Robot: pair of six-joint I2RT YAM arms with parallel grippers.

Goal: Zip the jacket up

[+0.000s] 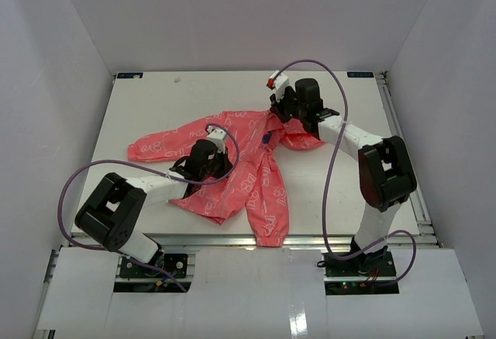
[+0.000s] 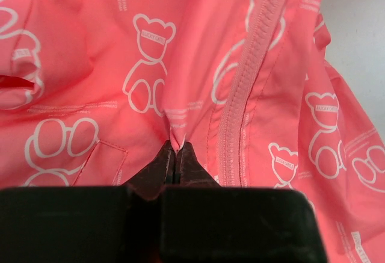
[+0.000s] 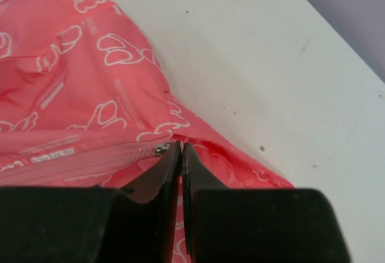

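The coral-pink jacket (image 1: pixel 256 176) with white bear print lies spread on the white table (image 1: pixel 155 98), sleeves out to both sides. My left gripper (image 1: pixel 211 170) rests on its lower front. In the left wrist view this gripper (image 2: pixel 176 144) is shut, pinching a small raised fold of the jacket (image 2: pixel 120 46) just left of the closed zipper (image 2: pixel 240 94). My right gripper (image 1: pixel 280 124) sits at the jacket's top end. In the right wrist view it (image 3: pixel 181 147) is shut on the pull of the metal zipper slider (image 3: pixel 161 149).
White walls enclose the table on three sides. Bare tabletop (image 3: pixel 271 64) lies beyond the jacket's top end and beside its hem (image 2: pixel 361 34). Purple cables loop over both arms (image 1: pixel 325 75).
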